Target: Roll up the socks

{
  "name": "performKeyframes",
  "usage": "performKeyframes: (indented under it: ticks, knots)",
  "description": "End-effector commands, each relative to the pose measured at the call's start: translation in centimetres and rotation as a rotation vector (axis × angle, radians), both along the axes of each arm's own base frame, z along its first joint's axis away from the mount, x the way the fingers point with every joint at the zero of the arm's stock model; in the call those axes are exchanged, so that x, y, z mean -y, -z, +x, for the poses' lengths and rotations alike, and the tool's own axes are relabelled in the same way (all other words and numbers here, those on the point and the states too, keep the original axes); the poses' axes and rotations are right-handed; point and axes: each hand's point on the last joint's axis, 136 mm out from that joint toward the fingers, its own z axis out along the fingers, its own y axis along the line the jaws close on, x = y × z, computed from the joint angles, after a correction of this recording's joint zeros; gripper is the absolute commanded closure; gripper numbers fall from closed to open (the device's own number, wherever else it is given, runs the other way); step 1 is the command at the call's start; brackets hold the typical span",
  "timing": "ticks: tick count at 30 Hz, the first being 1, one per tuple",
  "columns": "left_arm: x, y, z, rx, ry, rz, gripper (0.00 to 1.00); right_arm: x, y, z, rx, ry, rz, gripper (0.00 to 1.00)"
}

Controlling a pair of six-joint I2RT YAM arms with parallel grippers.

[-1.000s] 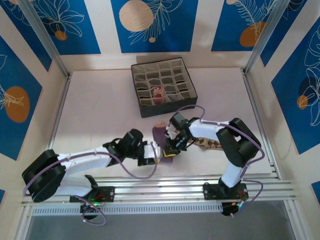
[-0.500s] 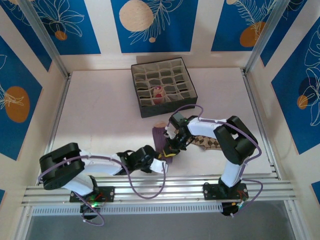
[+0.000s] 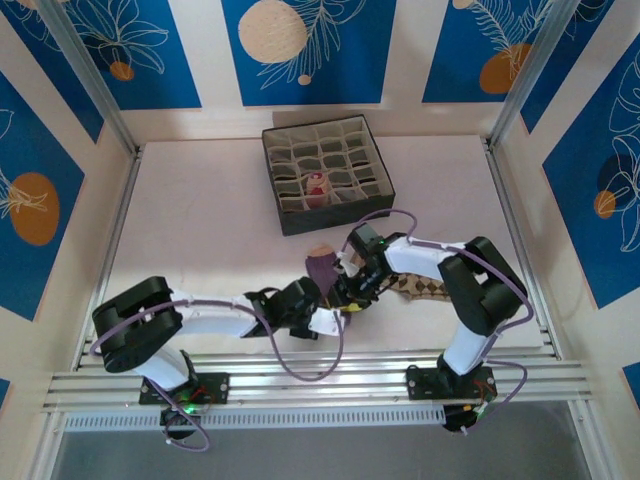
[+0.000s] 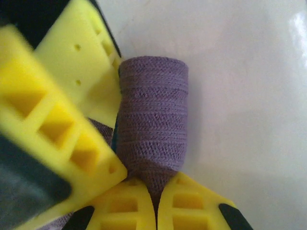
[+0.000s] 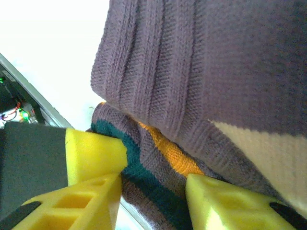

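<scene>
With the left end effector (image 4: 156, 194) pinched shut on the purple sock (image 4: 152, 120) at the bench's (image 3: 200, 230) near middle, the half-open right end effector (image 5: 154, 165) should close snugly over the rolled part to prevent unrolling.

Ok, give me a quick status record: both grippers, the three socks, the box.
left gripper: shut on purple sock
right gripper: open, fingers either side of the same sock
purple sock: partly rolled, between the two grippers
diamond sock: lying flat, partly under the right arm
box: one beige-maroon sock in a compartment
</scene>
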Motion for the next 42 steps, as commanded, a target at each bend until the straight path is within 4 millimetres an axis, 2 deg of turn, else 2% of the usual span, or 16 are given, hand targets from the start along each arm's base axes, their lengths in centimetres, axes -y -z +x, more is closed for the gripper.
performKeyframes:
  ticks: [1,5,12,14,16,21,24,26,31,33,38,42]
  knots:
    - [-1.2,1.3,-3.7,-0.409,-0.005,-0.007,1.0,1.6,1.5,-1.1,-0.017,0.036,-0.044,0.56]
    - [-1.0,0.3,-4.3,-0.661,-0.039,-0.017,1.0,1.8,1.1,-1.1,0.025,0.046,-0.024,0.55]
    - [-0.6,0.4,-2.9,-1.008,-0.191,0.026,1.0,1.8,-0.6,-0.9,0.135,0.069,0.055,0.48]
    - [-0.5,0.4,-2.2,-1.074,-0.239,0.017,1.0,2.0,-0.9,-1.0,0.159,0.073,0.067,0.39]
    - [-0.5,0.6,-1.8,-1.121,-0.282,0.014,1.0,2.2,-1.2,-1.1,0.178,0.074,0.078,0.38]
    - [-0.6,1.3,-0.7,-1.217,-0.39,0.018,1.0,2.9,-0.4,-1.5,0.156,0.08,0.046,0.39]
    - [-0.7,1.8,-0.4,-1.262,-0.435,0.013,1.0,3.0,0.4,-1.7,0.116,0.08,0.022,0.44]
    - [-0.7,1.9,-0.3,-1.267,-0.442,0.012,1.0,3.1,1.1,-1.6,0.093,0.087,-0.005,0.51]
    - [-1.1,1.9,-0.1,-1.206,-0.436,-0.004,1.0,4.6,2.7,-1.1,0.03,0.146,-0.147,0.8]
    - [-1.3,1.7,0.2,-1.156,-0.43,-0.012,0.93,5.2,3.1,-1.0,0.001,0.166,-0.194,0.87]
    - [-0.9,-1.8,0.7,-0.97,-0.292,-0.167,0.78,6.4,3.8,-1.0,-0.036,0.185,-0.278,0.89]
    - [-1.3,-4.9,1.6,-0.721,-0.214,-0.281,0.76,6.3,4.3,-1.1,-0.072,0.182,-0.276,0.91]
